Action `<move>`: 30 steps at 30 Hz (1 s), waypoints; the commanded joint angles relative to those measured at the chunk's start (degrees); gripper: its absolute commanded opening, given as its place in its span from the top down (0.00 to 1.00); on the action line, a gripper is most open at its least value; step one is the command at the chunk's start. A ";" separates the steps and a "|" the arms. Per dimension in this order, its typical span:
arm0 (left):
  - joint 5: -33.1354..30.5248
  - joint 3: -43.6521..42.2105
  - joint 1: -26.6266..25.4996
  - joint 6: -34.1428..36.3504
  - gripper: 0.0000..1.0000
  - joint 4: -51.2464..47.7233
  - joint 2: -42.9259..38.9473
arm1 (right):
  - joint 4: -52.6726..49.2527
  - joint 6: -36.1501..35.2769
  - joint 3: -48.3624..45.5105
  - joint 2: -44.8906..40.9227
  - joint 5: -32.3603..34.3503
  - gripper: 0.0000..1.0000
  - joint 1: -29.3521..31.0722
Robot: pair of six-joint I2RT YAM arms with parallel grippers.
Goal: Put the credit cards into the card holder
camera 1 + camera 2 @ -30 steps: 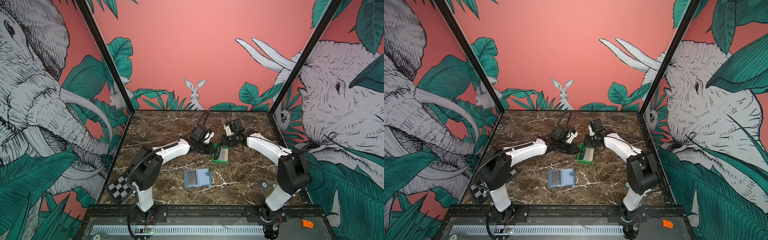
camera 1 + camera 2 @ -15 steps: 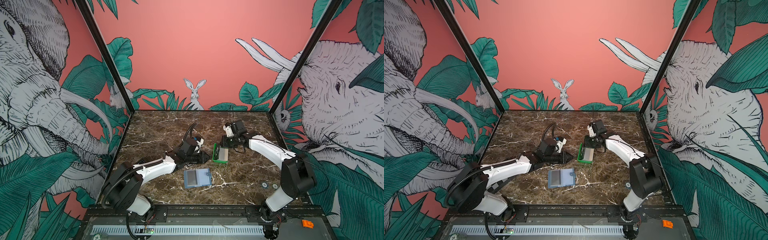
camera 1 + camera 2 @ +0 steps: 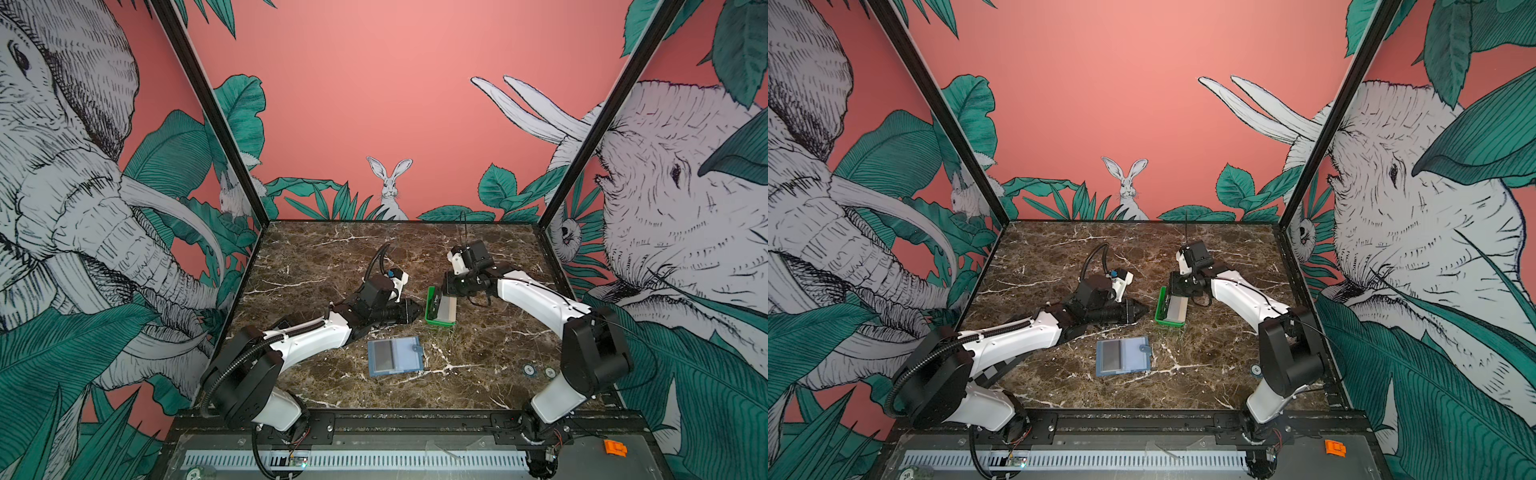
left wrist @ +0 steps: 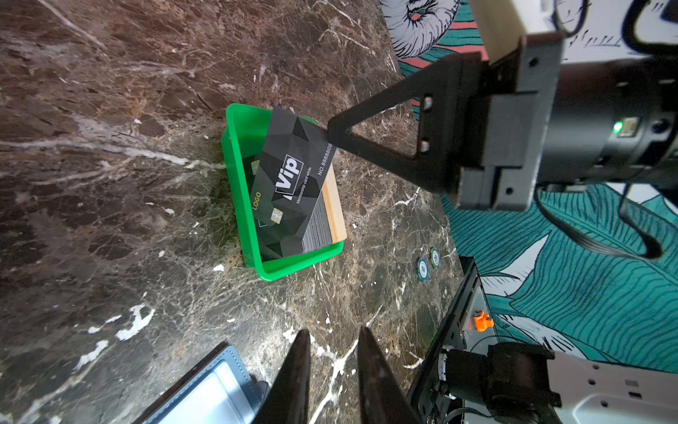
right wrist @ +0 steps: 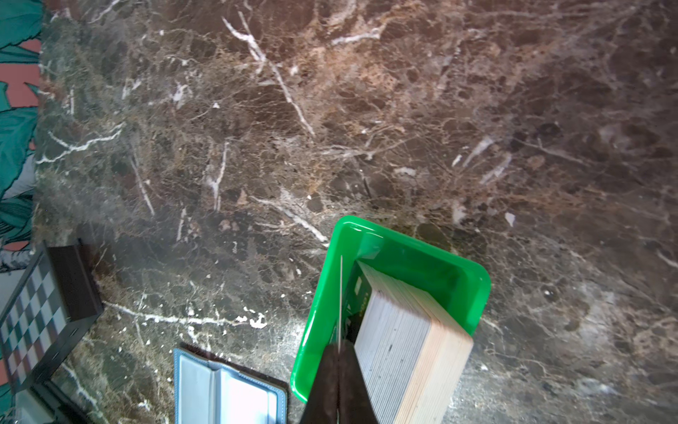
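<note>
Our right jaws pinch the black plastic VIP card (image 4: 290, 183) mid-frame; left jaws narrow, empty. Lift straight, clearing the green tray (image 4: 293, 266).

Open card holder (image 3: 1122, 357) near green tray (image 3: 1159, 305)

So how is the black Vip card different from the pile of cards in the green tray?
The black Vip card is one single card, pinched in the shut jaws of the right gripper; nothing holds the pile of many cards. The Vip card shows its printed black face; the pile shows only grey and beige edges. Both are thin cards in the green tray.
</note>
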 commanded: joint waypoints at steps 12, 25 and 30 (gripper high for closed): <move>3.85 -3.23 -0.12 0.35 0.75 2.69 -2.38 | 2.73 7.46 1.34 1.89 7.52 1.00 0.94; 1.86 -3.98 -1.15 -1.23 0.75 3.75 -2.95 | 2.23 5.81 4.05 5.43 6.21 1.00 1.13; 1.40 -3.87 -1.73 -1.44 0.75 3.73 -2.82 | 2.18 5.79 4.31 5.93 6.11 0.96 1.15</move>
